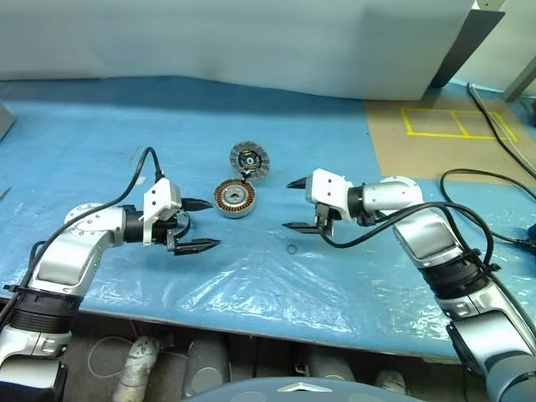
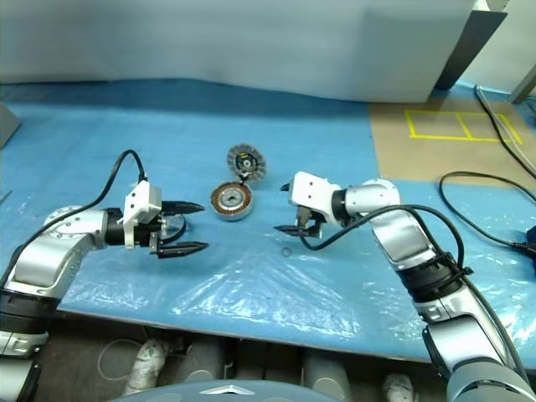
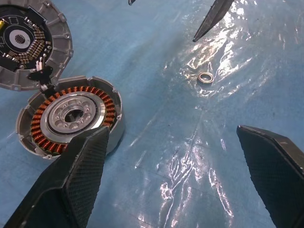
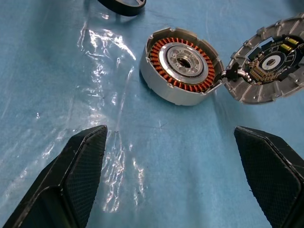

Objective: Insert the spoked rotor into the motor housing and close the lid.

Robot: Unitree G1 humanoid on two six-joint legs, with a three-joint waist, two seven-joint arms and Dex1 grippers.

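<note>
The motor housing [image 1: 234, 199], a grey cup with a copper-orange winding ring, sits mid-table on the blue sheet. On the sheet by my left gripper lies the spoked rotor [image 3: 72, 114], a black-rimmed ring. The lid [image 1: 250, 159] lies flat just behind the housing, black inner face up, joined to it by a short black lead. My left gripper [image 1: 214, 224] is open, left of the housing and pointing at it. My right gripper [image 1: 286, 205] is open on the housing's right, pointing left. Neither touches anything.
A small metal ring [image 1: 291, 249] lies on the sheet below the right gripper. A brown mat with yellow tape [image 1: 444, 134] and black cables [image 1: 494, 180] are at the right rear. The table's front edge [image 1: 251, 322] runs close below both arms.
</note>
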